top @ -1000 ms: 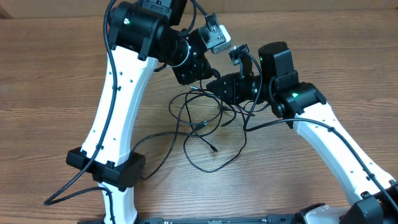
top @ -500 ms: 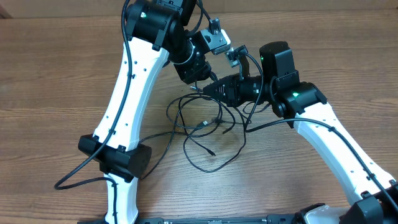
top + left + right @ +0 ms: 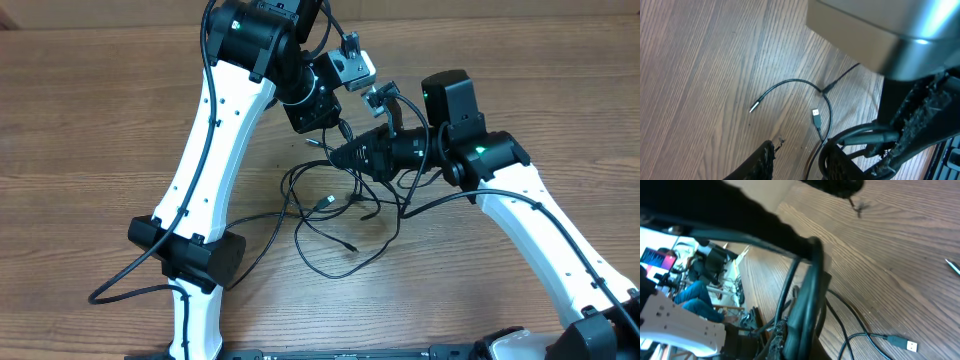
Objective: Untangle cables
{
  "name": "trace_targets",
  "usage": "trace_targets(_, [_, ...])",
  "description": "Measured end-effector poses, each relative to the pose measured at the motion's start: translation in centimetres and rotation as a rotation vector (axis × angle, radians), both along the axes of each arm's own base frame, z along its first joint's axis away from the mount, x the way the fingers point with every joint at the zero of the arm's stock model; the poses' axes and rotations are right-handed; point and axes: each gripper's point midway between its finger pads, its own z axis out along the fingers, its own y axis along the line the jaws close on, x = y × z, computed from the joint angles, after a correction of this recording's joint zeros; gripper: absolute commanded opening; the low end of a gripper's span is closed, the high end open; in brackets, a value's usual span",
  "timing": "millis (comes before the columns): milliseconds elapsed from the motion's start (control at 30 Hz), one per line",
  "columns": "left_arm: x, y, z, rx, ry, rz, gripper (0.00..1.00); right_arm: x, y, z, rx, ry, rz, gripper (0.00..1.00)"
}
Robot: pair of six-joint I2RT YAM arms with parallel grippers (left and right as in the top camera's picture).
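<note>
right gripper (image 3: pixel 338 155) is clenching strands of the cables (image 3: pixel 345 245), left gripper (image 3: pixel 800 162) is hovering just far of it, jaws parted, released.

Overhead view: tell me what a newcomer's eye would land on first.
A loose tangle of thin black cables sprawls at the middle of the brown wooden table. Two white robot arms lean in over it, the left tool and right tool close together at the tangle's far edge.
</note>
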Motion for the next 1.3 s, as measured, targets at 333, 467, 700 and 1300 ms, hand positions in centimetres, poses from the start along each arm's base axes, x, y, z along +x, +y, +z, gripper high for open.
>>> trace_targets(333, [0.1,0.1,0.0,-0.001,-0.001,0.003,0.35,-0.3,0.6,1.6,0.073,-0.078,0.072,0.04])
trace_targets(467, [0.3,0.3,0.0,0.009,-0.008,0.009,0.34,-0.4,0.7,1.9,0.087,-0.09,0.088,0.04])
trace_targets(700, [0.3,1.0,0.2,-0.046,0.041,0.045,0.27,-0.2,0.8,2.0,0.093,-0.112,0.092,0.04])
trace_targets(1300, [-0.4,-0.2,1.8,-0.246,0.206,0.167,0.04,0.4,1.2,3.4,0.134,-0.195,0.104,0.04])
